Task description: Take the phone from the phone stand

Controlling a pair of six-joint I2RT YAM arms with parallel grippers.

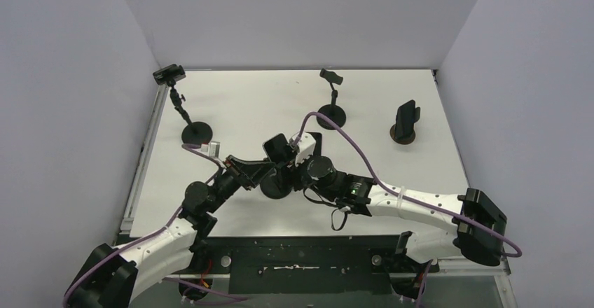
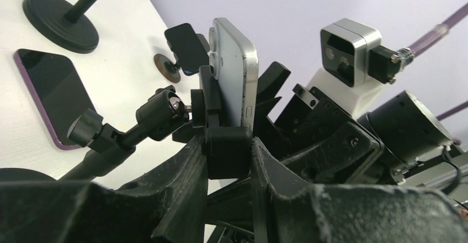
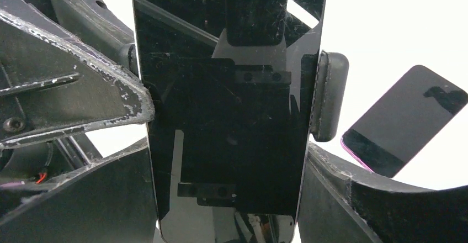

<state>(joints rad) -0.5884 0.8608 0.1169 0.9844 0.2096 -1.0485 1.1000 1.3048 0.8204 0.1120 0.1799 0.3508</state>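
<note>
The tabletop [image 1: 245,98] is seen from above with both arms brought to its middle. The right arm [image 1: 420,206] is stretched toward 10 o'clock from its base and the left arm [image 1: 161,241] toward 2 o'clock. The 2 are met over the same phone stand [image 1: 277,186], whose round base is set a little toward 6 o'clock from the centre.

The phone [image 3: 229,88] is carried upright in that stand's clamp and is not yet removed. In the right wrist view its long axis is laid from 12 to 6 o'clock, with the screen turned to the camera, directly ahead of the right pincer [image 3: 229,163]. That pincer's 2 fingers are closed against the long edges at 9 and 3 o'clock, so the phone is judged to be gripped across its width.

The left pincer [image 2: 229,157] is clamped on the stand itself, on the block that wraps 1 long edge, and the stand is thereby braced. The opposite side jaw [image 3: 329,96] is pressed on the other long edge, just above the right finger.

Since both long edges are pinched by the clamp, the release is judged to depend on the phone being drawn along its long axis, or straight off the backing, while the stand is held down. Both arms are at the phone, but only the right is placed on it.
</note>
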